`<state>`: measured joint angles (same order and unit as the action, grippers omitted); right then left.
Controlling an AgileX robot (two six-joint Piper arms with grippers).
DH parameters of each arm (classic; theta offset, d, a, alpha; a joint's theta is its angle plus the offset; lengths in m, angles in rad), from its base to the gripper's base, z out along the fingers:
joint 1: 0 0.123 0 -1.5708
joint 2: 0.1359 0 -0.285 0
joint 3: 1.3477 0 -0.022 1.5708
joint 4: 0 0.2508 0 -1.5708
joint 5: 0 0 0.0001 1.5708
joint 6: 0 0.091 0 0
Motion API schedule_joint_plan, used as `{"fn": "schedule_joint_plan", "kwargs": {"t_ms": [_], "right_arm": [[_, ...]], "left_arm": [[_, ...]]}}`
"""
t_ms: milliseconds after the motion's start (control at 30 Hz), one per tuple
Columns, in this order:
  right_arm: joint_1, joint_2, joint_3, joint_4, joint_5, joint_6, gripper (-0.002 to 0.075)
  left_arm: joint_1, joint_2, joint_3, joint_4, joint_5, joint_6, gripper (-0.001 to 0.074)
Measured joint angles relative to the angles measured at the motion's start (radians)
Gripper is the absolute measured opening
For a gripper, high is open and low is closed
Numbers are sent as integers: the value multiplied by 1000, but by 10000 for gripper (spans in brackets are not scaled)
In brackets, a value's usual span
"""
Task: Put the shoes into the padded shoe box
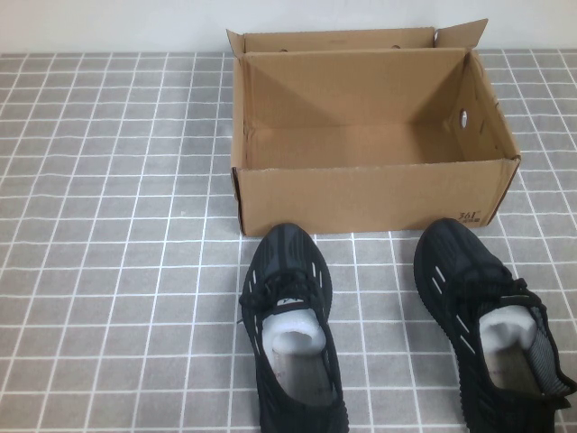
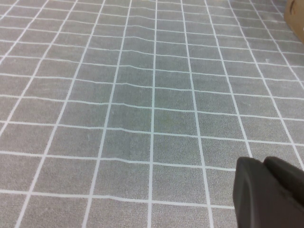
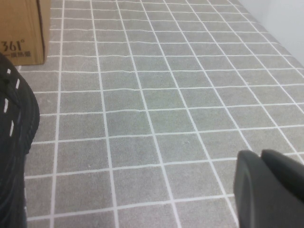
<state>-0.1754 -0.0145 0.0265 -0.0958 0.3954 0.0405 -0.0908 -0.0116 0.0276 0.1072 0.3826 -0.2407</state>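
Status, nothing packed: the padded shoe box (image 1: pixel 370 194) stands open and empty at the far middle of the grey tiled table (image 1: pixel 108 271), flaps upright, with both shoes outside it, the left shoe (image 1: pixel 290 334) just before its front wall and the right shoe (image 1: pixel 491 329) near its front right corner, toes toward the box. Remaining, by judgement: 2 pick-ups and 2 placements. Left gripper (image 2: pixel 268 192) and right gripper (image 3: pixel 268 187) each hang over bare tiles holding nothing, the right one beside the right shoe; both are clenched.
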Motion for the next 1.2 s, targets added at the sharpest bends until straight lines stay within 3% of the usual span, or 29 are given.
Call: {"fn": "schedule_joint_plan", "kwargs": {"t_ms": [1000,1200], "right_arm": [[0,0,0,-40,-8,0,-8],[0,0,0,-41,-119,0,-8]], "left_arm": [[0,0,0,0,0,0,2],[0,0,0,0,0,0,2]]}}
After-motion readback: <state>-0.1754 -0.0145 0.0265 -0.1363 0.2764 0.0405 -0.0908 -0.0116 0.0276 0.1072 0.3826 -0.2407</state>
